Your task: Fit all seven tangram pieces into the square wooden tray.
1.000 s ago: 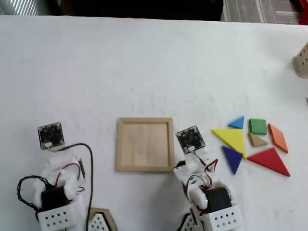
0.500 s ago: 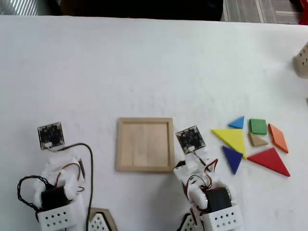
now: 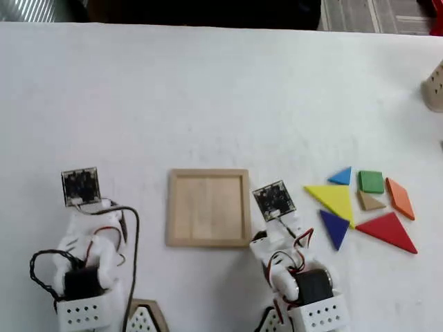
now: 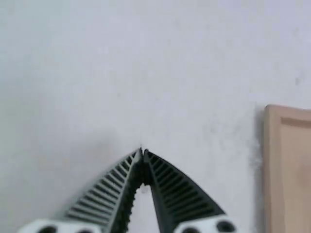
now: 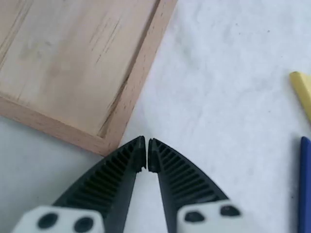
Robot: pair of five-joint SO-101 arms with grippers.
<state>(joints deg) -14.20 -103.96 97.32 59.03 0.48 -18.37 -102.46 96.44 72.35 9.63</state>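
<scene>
Currently, the square tray [image 3: 208, 207] is lying empty on the white table [image 3: 208, 90], just ahead of the two arms. All seven pieces are lying in a loose cluster to its right, apart from it. The right gripper [image 5: 146, 153] is hovering beside the tray's near right corner, between tray and cluster; its fingers are pressing tip to tip and holding nothing. The left gripper [image 4: 143, 154] is hanging over bare table on the tray's left side, its fingers likewise meeting at the tips with nothing between them. You are facing the first pick, by my judgement, and the right arm is sitting closest to the work. Try spreading its fingers wide before lowering, since the pieces are looking thin and flat and are likely to slide if nudged. The yellow triangle [image 3: 334, 199] is lying nearest. Its long edge is running diagonally from far-left to near-right, facing the arm, and its square corner is pointing far-right. Turning the wrist to close across that edge and corner is probably giving you the firmest hold. The red triangle [image 3: 389, 231] is lying farther right, its long edge facing the near side. The tray's sides are running square to the table's edge; it is showing no long axis.
</scene>
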